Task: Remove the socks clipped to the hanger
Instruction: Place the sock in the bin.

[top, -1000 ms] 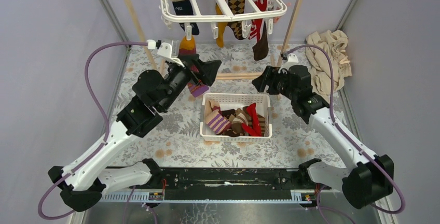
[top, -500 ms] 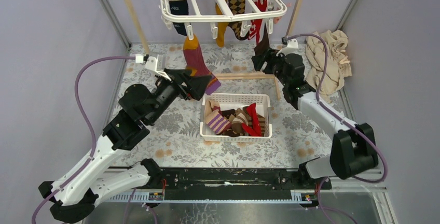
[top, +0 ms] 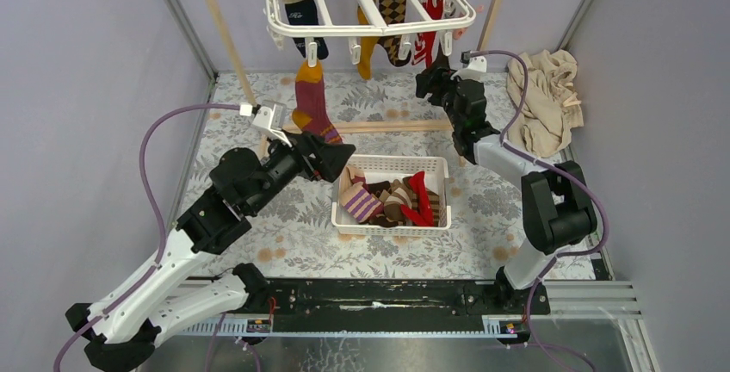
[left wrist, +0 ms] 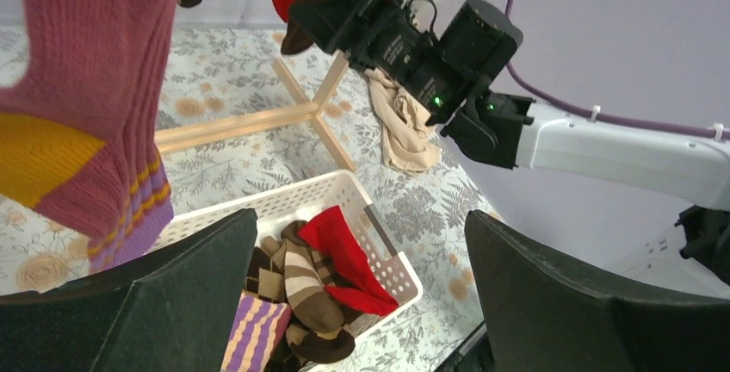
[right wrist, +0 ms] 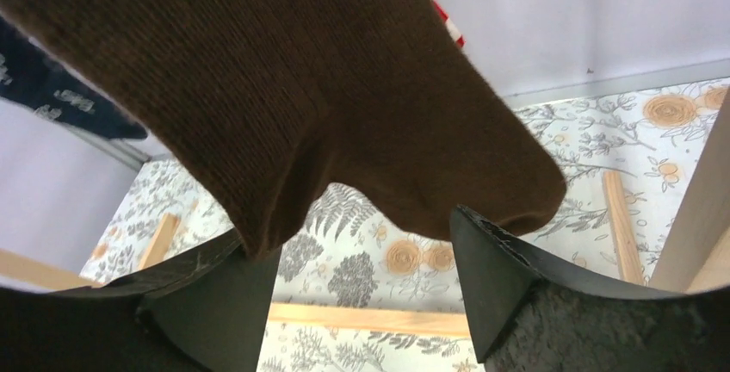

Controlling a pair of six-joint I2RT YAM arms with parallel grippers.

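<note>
Overhead, the brown sock (right wrist: 327, 88) hung below the hanger's (top: 372, 27) right front corner, long axis vertical, cuff up, toe down between the spread fingers of the right end effector (right wrist: 357, 247). The maroon sock (top: 312, 101) hung likewise below the hanger's front edge, with its toe just above the left end effector (left wrist: 360, 221), also spread. Risks, as judged: a pinch on the toe tip alone could slip off, and a hard pull could swing the hanger.

No readable txt, brands or nos., white marking on navy sock (top: 301, 15) too small to make out from top cam, blurry in right wrist cam
</note>
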